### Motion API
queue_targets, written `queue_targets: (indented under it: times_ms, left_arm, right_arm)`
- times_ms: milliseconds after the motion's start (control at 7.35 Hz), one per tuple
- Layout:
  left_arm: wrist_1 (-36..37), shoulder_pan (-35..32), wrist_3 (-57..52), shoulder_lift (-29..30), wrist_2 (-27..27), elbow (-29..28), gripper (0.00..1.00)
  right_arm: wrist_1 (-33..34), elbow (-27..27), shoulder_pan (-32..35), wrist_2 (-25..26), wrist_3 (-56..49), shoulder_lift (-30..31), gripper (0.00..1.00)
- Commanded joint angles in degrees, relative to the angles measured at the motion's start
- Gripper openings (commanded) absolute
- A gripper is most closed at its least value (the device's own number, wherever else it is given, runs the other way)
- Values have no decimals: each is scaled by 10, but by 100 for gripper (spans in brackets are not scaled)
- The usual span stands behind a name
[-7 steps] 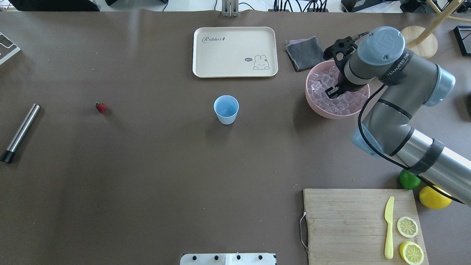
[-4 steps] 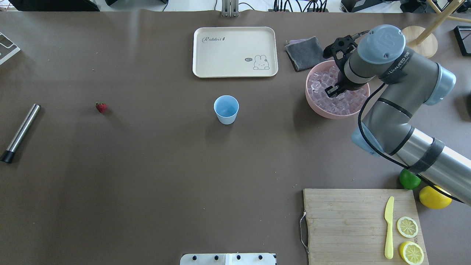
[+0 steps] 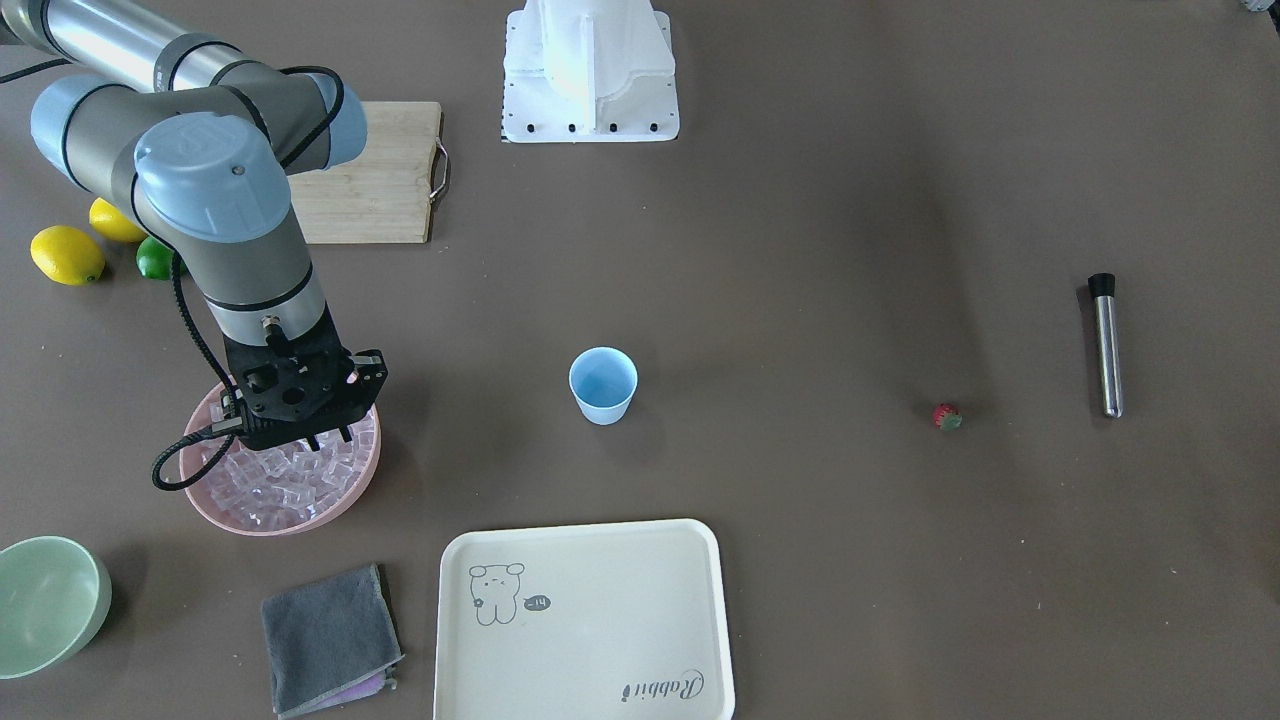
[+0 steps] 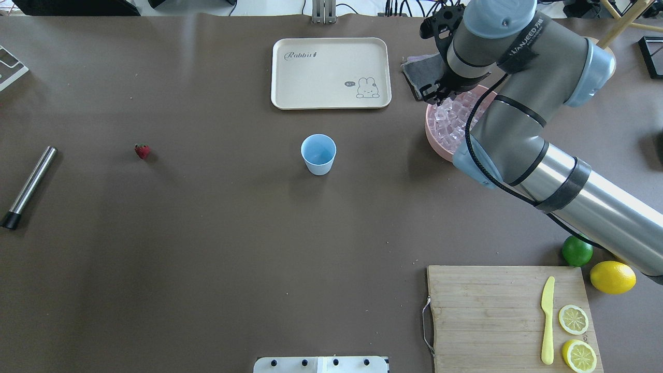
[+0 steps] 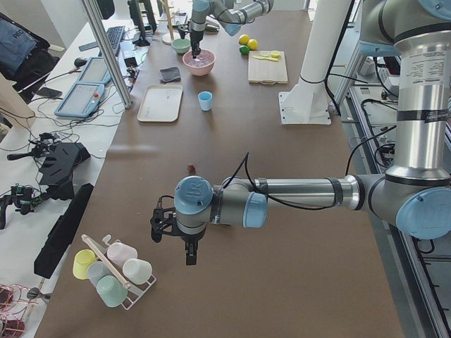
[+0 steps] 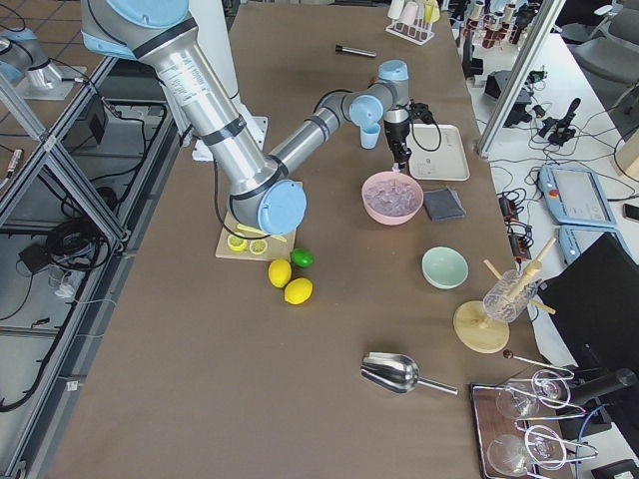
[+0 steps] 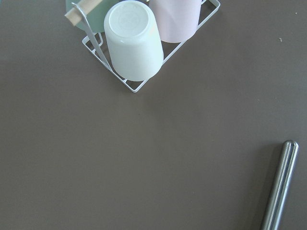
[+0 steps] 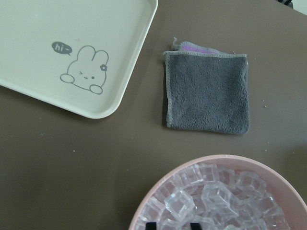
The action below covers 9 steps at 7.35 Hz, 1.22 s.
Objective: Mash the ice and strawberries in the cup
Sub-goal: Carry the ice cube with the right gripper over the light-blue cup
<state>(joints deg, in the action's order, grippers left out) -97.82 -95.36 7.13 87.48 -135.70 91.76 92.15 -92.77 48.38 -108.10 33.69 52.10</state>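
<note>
1. Hanging over the round pink plastic bowl [image 3: 290, 527], at the upper right of the overhead view, is my right gripper [image 3: 330, 438]. Its two black fingertips [image 8: 151, 226] stand apart at the bottom edge of my wrist view, but I cannot tell whether a cube sits between them.
2. The ice [image 8: 216, 196], small clear glassy cubes, lies heaped in that bowl.
3. The small light-blue tapered plastic cup [image 4: 318, 154] stands upright, mouth up, near the middle of the overhead view, well apart from the bowl.
4. The tiny red strawberry with a green cap [image 4: 142, 151] lies at the left of that view, well apart from the cup.
5. My left gripper [image 5: 189, 253] hangs low in the left-side view, near a white wire rack of upturned pastel cups [image 7: 134, 43]. I cannot tell whether its jaws are open or closed.
6. The matte brown table [image 4: 207, 259] also carries several other things:
   - a cream rectangular tray with a rabbit drawing [image 4: 321, 72] at top centre
   - a folded grey cloth [image 8: 208, 93] between tray and bowl
   - a steel rod with a black tip [image 4: 30, 184] at far left
   - a wooden cutting board [image 4: 487, 311] at lower right, with a green lime [image 4: 577, 251] and a yellow lemon [image 4: 612, 277] just beside it
7. Cables and benches line the table's edges.
</note>
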Motion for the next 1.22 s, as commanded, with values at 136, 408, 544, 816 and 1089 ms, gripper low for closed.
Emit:
queue_targets:
  times_ms: [136,408,544,816,1089]
  left_arm:
    - [-1,0,-1,1,0,6,98]
    - [-13,0,0,-5,0,20,98]
    - [-13,0,-1,-5,0,18,98]
    - [-14,0,0,-5,0,16,98]
    - [-14,0,-1,-6,0,16,98]
  right_arm:
    - [-7,6,-74,15,144,-79,4]
    - [-114,81,-128,51,236,-119,3]
    - [-133,122,-151,93,252,-145,3]
    - [-146,132,-159,97,252,-147,4]
    - [-145,131,-147,96,241,-140,92]
